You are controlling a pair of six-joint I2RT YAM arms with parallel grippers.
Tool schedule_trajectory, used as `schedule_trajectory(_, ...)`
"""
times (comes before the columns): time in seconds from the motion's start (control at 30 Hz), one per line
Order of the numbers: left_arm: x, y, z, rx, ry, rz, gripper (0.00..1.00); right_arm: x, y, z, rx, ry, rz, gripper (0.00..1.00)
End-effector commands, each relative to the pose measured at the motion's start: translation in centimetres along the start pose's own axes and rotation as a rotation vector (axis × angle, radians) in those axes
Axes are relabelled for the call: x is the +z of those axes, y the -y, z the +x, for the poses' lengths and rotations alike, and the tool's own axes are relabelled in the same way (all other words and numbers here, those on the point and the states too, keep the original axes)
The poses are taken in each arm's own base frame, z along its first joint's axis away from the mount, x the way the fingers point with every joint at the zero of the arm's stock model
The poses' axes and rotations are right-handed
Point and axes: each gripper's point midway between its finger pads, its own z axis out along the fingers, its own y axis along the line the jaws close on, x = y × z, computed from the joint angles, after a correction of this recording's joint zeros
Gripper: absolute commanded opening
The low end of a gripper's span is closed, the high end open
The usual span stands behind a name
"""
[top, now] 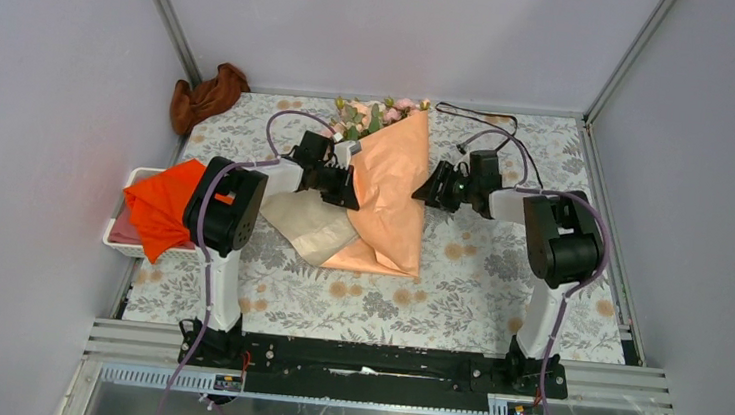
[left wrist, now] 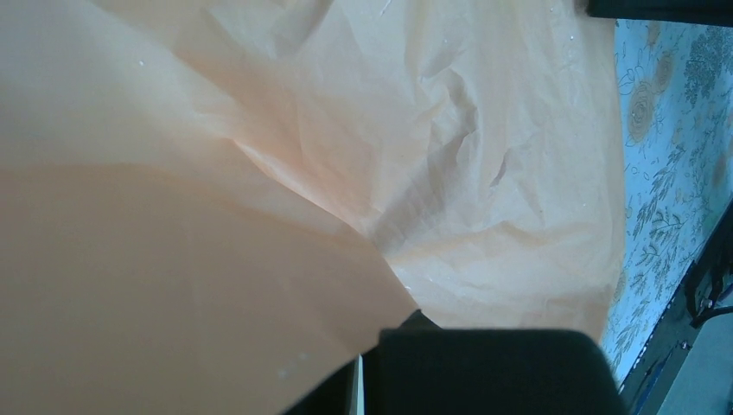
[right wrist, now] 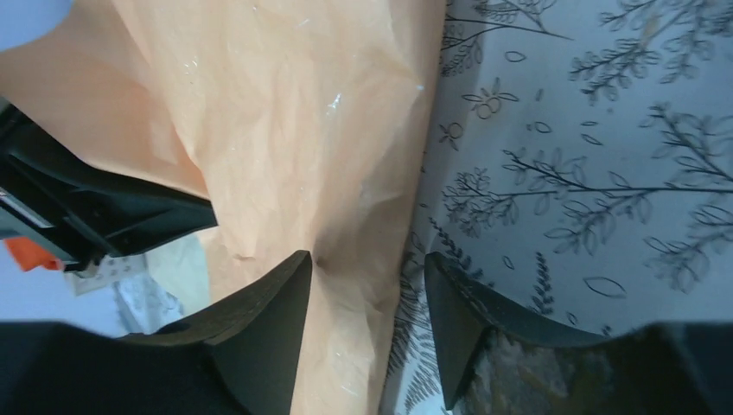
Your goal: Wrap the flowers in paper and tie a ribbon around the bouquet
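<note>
My right fingers (right wrist: 259,324) stand spread astride the 3 o'clock edge of the paper (top: 394,205); the left gripper (top: 344,189) looks pinched on its 9 o'clock fold. With the flowers (top: 377,115) poking out at 12 o'clock, I'd re-grip low and tuck snugly.

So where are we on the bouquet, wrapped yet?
Partly. Done: the paper is folded over the flowers, blooms poking out the far end. In hand: left gripper shut on the paper's left fold; right gripper open, jaws straddling the right edge. To do: the wrap looks loose, not a tight cone, and the ribbon lies on the table beyond the right gripper, not tied.
</note>
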Motion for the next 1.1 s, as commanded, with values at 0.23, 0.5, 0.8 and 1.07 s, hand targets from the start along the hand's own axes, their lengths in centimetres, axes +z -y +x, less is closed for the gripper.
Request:
schedule_trajectory(0.23, 0.1, -0.8, 4.0, -0.041, -0.087, 0.005, 0.0, -1.6, 0.7, 1.9, 0.099, 0.024, -0.034, 0.11)
schedule_trajectory(0.5, 1.2, 2.6, 6.1, -0.08, -0.111, 0.164, 0.0, -5.8, 2.9, 6.4, 0.068, 0.028, 0.083, 0.02)
schedule_trajectory(0.8, 1.2, 2.1, 5.6, -0.047, -0.077, 0.113, 0.0, -13.8, 2.0, 3.7, -0.15, 0.148, 0.422, 0.35)
schedule_trajectory(1.07, 1.9, 1.2, 6.4, -0.077, -0.093, 0.089, 0.0, -9.7, -11.4, 13.8, -0.238, -0.056, -0.196, 0.12)
